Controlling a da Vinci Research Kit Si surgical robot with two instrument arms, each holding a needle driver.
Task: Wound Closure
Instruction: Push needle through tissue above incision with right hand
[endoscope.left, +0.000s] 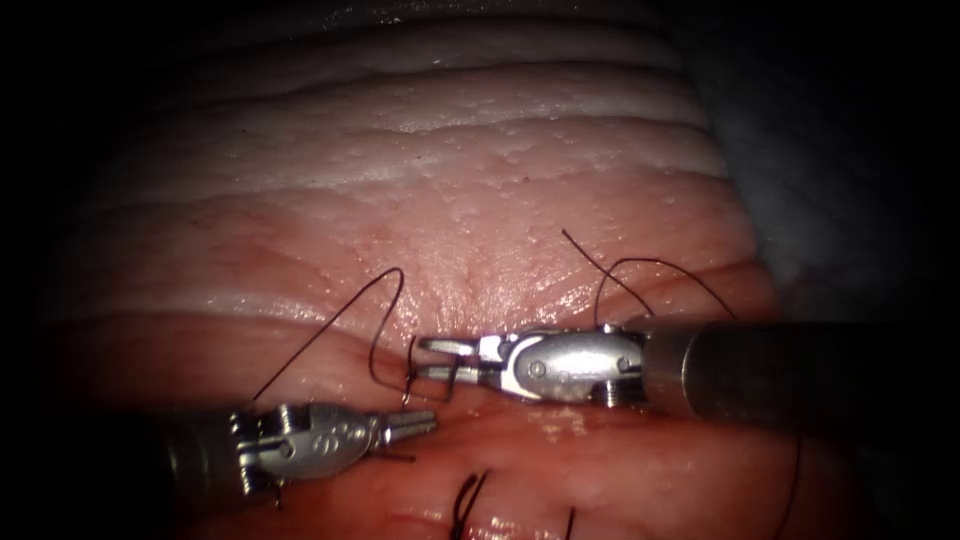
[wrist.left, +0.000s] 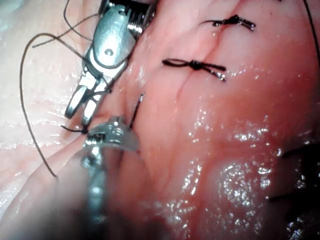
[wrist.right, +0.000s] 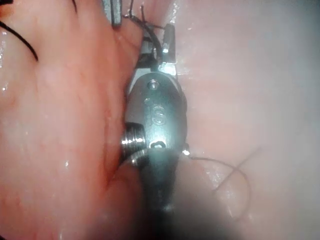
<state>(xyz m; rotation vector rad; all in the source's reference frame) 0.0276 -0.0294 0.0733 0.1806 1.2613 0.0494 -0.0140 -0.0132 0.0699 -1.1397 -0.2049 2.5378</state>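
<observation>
At the middle of the wet pink tissue, the shiny silver right tool has its jaws open around the thin dark thread, and the shiny silver left tool just below has its jaws closed
The left wrist view shows two tied dark stitches along the thin cut and a short dark curved piece, maybe the needle, standing in the tissue by the left tool; I cannot tell what the left tool holds. The right wrist view shows a thread loop lying behind the right tool
</observation>
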